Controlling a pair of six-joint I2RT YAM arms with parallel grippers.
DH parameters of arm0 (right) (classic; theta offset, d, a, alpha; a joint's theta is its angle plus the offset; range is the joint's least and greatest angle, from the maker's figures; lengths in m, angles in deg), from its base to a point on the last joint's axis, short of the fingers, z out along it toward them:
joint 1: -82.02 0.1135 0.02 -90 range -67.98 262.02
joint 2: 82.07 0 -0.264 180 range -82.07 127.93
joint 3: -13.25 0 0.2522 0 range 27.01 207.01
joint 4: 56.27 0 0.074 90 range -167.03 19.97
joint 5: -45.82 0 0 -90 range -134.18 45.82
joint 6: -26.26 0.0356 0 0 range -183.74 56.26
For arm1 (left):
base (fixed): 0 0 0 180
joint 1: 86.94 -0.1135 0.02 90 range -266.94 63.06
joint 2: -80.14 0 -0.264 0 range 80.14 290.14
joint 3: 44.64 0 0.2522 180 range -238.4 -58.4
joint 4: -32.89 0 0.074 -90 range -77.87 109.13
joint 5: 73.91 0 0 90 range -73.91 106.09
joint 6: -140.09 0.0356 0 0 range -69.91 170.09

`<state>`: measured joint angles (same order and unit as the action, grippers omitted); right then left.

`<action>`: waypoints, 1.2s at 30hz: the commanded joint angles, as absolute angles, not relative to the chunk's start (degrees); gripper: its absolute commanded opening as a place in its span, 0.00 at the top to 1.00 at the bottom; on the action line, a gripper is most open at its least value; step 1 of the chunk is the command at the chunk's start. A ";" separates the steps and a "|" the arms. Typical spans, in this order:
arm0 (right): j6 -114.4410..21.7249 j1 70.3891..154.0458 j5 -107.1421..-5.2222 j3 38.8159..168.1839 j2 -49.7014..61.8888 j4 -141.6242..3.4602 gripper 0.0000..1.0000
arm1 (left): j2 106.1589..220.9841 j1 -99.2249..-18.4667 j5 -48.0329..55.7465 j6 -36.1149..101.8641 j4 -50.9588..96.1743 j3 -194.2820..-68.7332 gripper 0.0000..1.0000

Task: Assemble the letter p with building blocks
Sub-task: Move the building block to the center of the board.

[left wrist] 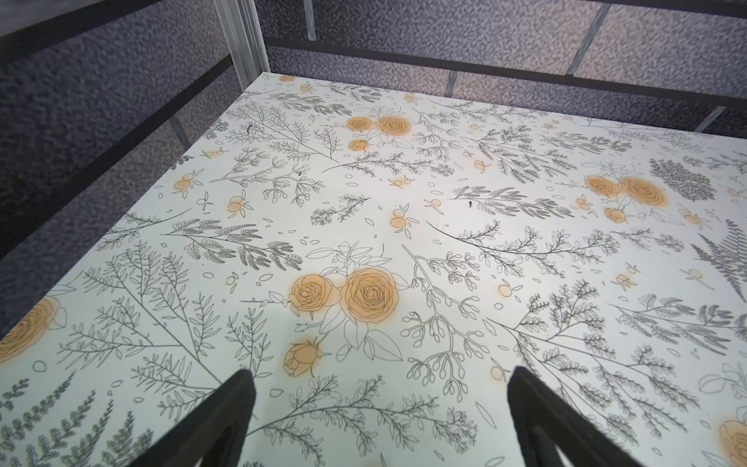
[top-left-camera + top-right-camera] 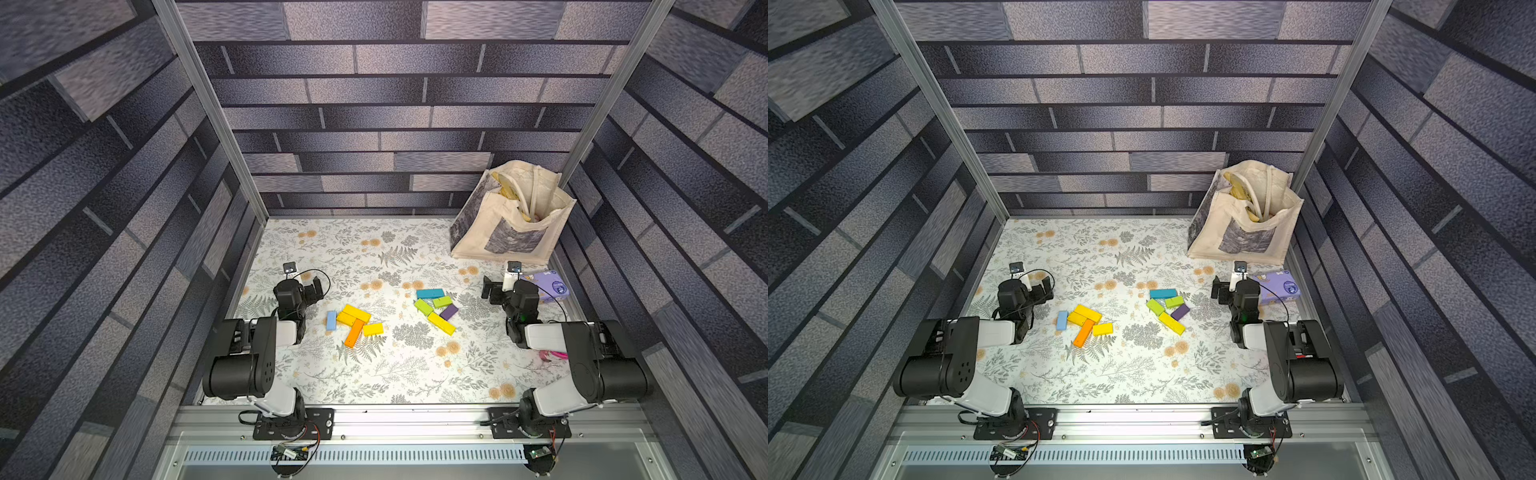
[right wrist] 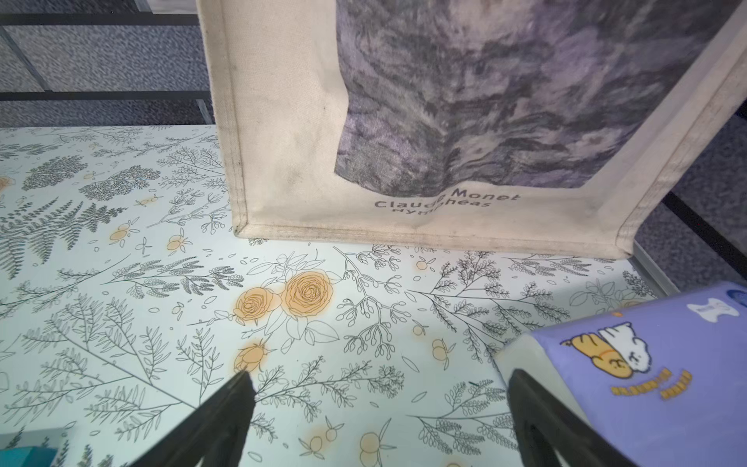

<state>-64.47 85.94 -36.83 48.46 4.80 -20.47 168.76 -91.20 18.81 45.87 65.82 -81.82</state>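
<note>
Building blocks (image 2: 355, 314) lie flat on the counter (image 2: 374, 374) in two loose clusters between the arms, and as far as I can judge no letter shape is begun. Nearer the left arm sit a light blue block (image 2: 331, 320), several yellow ones and an orange block (image 2: 354, 332), packed edge to edge. Nearer the right arm a teal block (image 2: 429, 293), two lime green blocks (image 2: 423, 307), a purple block (image 2: 449, 311) and a long yellow block (image 2: 441, 323) touch one another. The left tool (image 1: 380, 376) hangs empty, its jaws spread wide over bare floral print, off to the side of its cluster. The right tool (image 3: 380, 378) is likewise spread wide and holds nothing. The lilac tissue pack (image 3: 646, 384) lies just beside it, and the tote bag (image 3: 444, 121) stands beyond.

The main hazard, I judge, is crowding. Because the blocks touch, a tool coming down on one will likely shove or drag its neighbours and scatter the pile. They are low and flat, so too shallow a descent slips off the top and too deep a one scrapes the counter. The right arm, swinging toward its cluster, could catch the tissue pack. Both arms working the narrow middle ground risk meeting each other. Neither wrist view shows the clusters properly, so aiming rests on the top views.
</note>
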 commanded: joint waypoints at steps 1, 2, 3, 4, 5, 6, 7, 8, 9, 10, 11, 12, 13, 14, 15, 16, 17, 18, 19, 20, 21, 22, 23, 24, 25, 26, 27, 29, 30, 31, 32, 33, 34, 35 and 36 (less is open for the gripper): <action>-64.62 85.58 -37.34 48.28 5.14 -20.01 0.00 | 168.41 -91.60 17.69 45.98 65.15 -82.80 0.00; -64.60 85.55 -37.33 48.27 5.18 -20.01 0.00 | 168.26 -91.69 17.87 45.88 64.96 -82.86 0.00; -64.62 85.61 -37.33 48.27 5.16 -19.98 0.00 | 167.97 -91.77 18.18 45.61 63.78 -83.30 0.00; -64.56 85.56 -37.38 48.28 5.15 -20.02 0.00 | 167.99 -91.82 18.11 45.51 64.15 -83.19 0.00; -64.62 85.60 -37.33 48.28 5.13 -20.04 0.00 | 168.03 -91.87 18.02 45.48 63.97 -83.25 0.00; -64.60 85.53 -37.35 48.27 5.12 -20.02 0.00 | 168.02 -91.87 17.98 45.52 63.91 -83.28 0.00; -64.58 85.56 -37.36 48.28 5.12 -20.02 0.00 | 168.03 -91.87 17.96 45.52 63.93 -83.28 0.00; -64.62 85.54 -37.34 48.23 5.12 -20.02 0.00 | 168.03 -91.87 18.02 45.47 63.83 -83.38 0.00; -64.62 85.60 -37.37 48.27 5.12 -20.02 0.00 | 168.11 -91.75 18.06 45.66 63.74 -83.43 0.00; -64.59 85.60 -37.34 48.27 5.19 -20.03 0.00 | 168.08 -91.40 18.55 45.98 63.32 -83.69 0.00; -64.62 85.61 -37.33 48.34 5.20 -20.07 0.00 | 168.21 -91.11 19.07 46.17 63.23 -83.78 0.00; -64.61 85.53 -37.36 48.39 5.26 -20.11 0.00 | 168.18 -91.12 19.13 46.17 63.21 -83.80 0.00; -64.58 85.61 -37.37 48.45 5.20 -20.17 0.00 | 168.21 -91.08 19.16 46.15 63.18 -83.81 0.00; -64.60 85.61 -37.41 48.36 5.22 -20.11 0.00 | 168.29 -91.08 19.15 46.22 63.16 -83.80 0.00; -64.61 85.54 -37.34 48.36 5.25 -20.07 0.00 | 168.21 -91.08 19.15 46.21 63.16 -83.80 0.00; -64.60 85.59 -37.37 48.36 5.23 -20.12 0.00 | 168.25 -91.08 19.11 46.16 63.15 -83.80 0.00; -64.57 85.61 -37.33 48.37 5.20 -20.11 0.00 | 168.23 -91.08 19.10 46.22 63.16 -83.84 0.00; -64.62 85.55 -37.35 48.31 5.20 -20.11 0.00 | 168.26 -91.08 19.16 46.20 63.15 -83.81 0.00; -64.62 85.55 -37.35 48.37 5.21 -20.11 0.00 | 168.25 -91.08 19.12 46.16 63.14 -83.80 0.00; -64.61 85.57 -37.33 48.33 5.20 -20.11 0.00 | 168.28 -91.08 19.14 46.15 63.14 -83.80 0.00; -64.56 85.55 -37.33 48.37 5.21 -20.11 0.00 | 168.29 -91.08 19.16 46.20 63.18 -83.81 0.00; -64.58 85.59 -37.35 48.37 5.20 -20.11 0.00 | 168.19 -91.08 19.12 46.22 63.17 -83.77 0.00; -64.57 85.56 -37.33 48.37 5.17 -20.03 0.00 | 168.15 -90.99 19.21 46.28 63.37 -83.65 0.00; -64.60 85.53 -37.33 48.29 5.12 -20.02 0.00 | 168.23 -90.90 19.40 46.23 63.49 -83.63 0.00; -64.60 85.56 -37.38 48.34 5.17 -20.02 0.00 | 168.13 -90.90 19.51 46.23 63.43 -83.63 0.00; -64.59 85.54 -37.33 48.23 5.13 -20.02 0.00 | 168.19 -90.90 19.48 46.25 63.44 -83.63 0.00; -64.62 85.54 -37.33 48.25 5.12 -20.03 0.00 | 168.16 -90.90 19.51 46.30 63.42 -83.63 0.00; -64.62 85.55 -37.36 48.20 5.12 -20.02 0.00 | 168.21 -90.90 19.43 46.26 63.32 -83.72 0.00; -64.56 85.56 -37.33 48.27 5.12 -20.02 0.00 | 168.21 -90.90 19.36 46.25 63.31 -83.72 0.00; -64.62 85.59 -37.35 48.23 5.12 -20.03 0.00 | 168.21 -90.90 19.38 46.26 63.31 -83.75 0.00; -64.62 85.61 -37.37 48.26 5.12 -20.02 0.00 | 168.21 -90.90 19.41 46.25 63.42 -83.74 0.00; -64.62 85.54 -37.34 48.27 5.12 -20.04 0.00 | 168.21 -90.90 19.40 46.29 63.33 -83.73 0.00; -64.61 85.54 -37.35 48.26 5.12 -20.04 0.00 | 168.25 -90.90 19.37 46.29 63.33 -83.77 0.00; -64.60 85.55 -37.33 48.27 5.12 -20.02 0.00 | 168.29 -90.90 19.42 46.28 63.27 -83.79 0.00; -64.62 85.60 -37.36 48.28 5.12 -20.02 0.00 | 168.29 -90.97 19.36 46.23 63.24 -83.80 0.00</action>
